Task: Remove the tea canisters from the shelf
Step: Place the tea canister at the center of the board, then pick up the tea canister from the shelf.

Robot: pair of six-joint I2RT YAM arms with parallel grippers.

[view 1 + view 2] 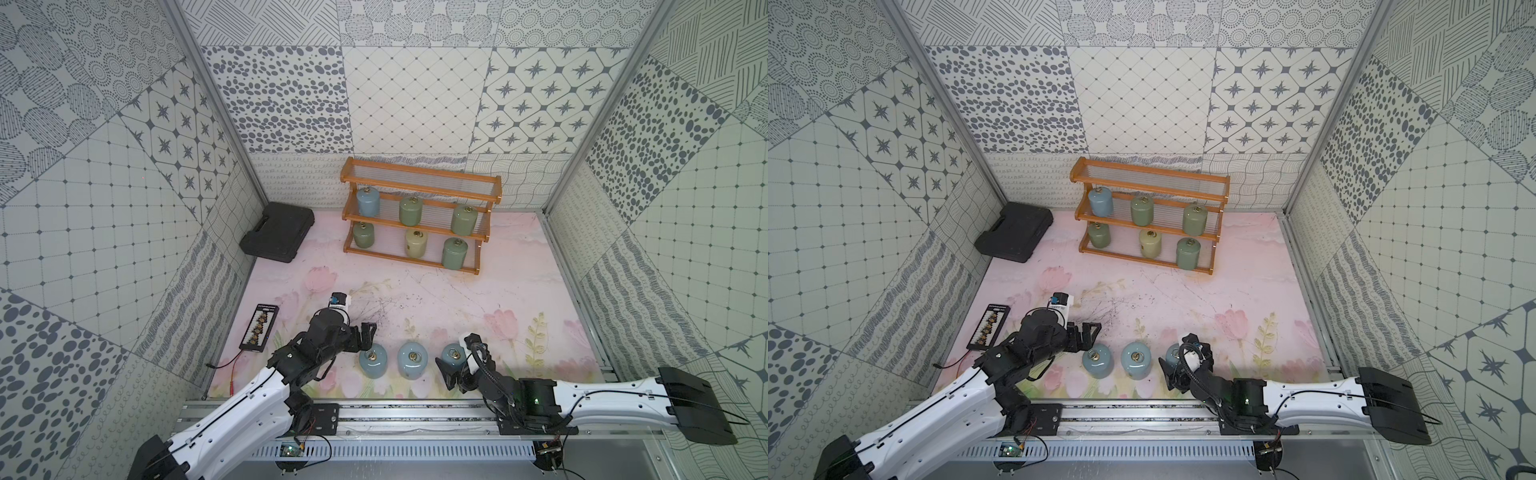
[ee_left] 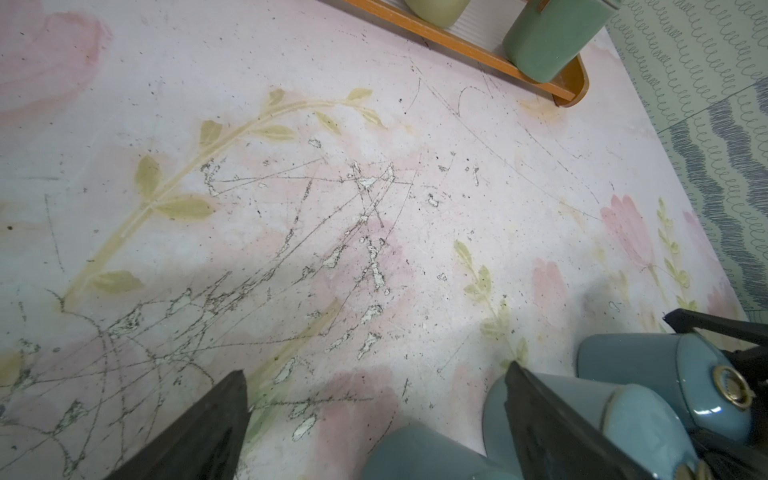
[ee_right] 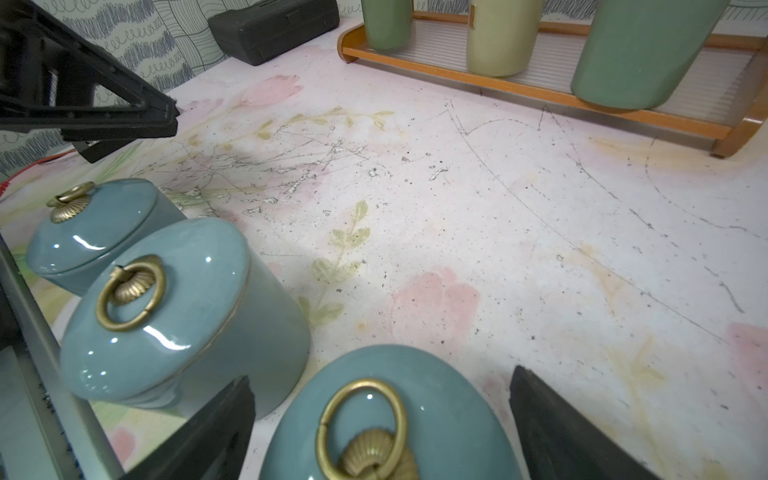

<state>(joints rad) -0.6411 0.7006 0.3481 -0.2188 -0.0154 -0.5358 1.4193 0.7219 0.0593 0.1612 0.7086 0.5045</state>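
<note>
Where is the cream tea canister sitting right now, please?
In a top view, the cream canister stands on the lowest tier of the shelf, in the middle, flanked by two sage green canisters.

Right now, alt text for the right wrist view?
The open right gripper straddles a blue canister on the floral table, two more blue canisters beside it. Beyond, the shelf holds two green canisters and a cream canister.
</note>
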